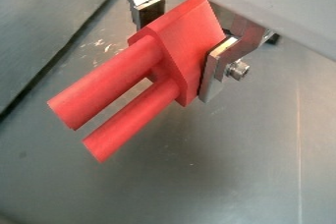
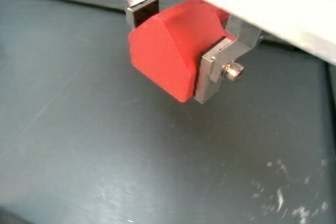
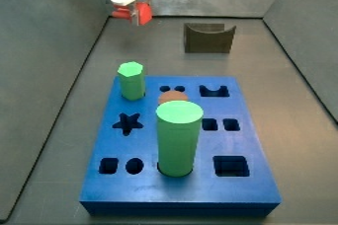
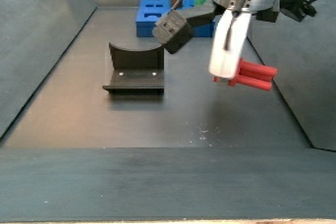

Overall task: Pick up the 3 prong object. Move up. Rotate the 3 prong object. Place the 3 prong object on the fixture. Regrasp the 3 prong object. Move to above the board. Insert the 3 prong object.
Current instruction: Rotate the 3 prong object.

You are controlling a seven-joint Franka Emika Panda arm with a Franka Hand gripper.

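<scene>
The 3 prong object (image 1: 144, 76) is a red-orange block with round prongs, held in the air between the silver fingers of my gripper (image 1: 184, 39). Its flat pointed body (image 2: 174, 53) fills the gap between the jaws. In a side view it hangs at the top left (image 3: 133, 13), behind the blue board (image 3: 185, 150) and left of the dark fixture (image 3: 208, 37). Another side view shows the prongs (image 4: 250, 76) pointing sideways, right of the fixture (image 4: 134, 71), with the gripper (image 4: 230, 41) above the floor. The board (image 4: 157, 12) lies far behind.
A green hexagonal peg (image 3: 130, 81) and a tall green cylinder (image 3: 179, 138) stand in the board. Grey walls enclose the dark floor on both sides. White scuff marks (image 2: 282, 198) show on the floor.
</scene>
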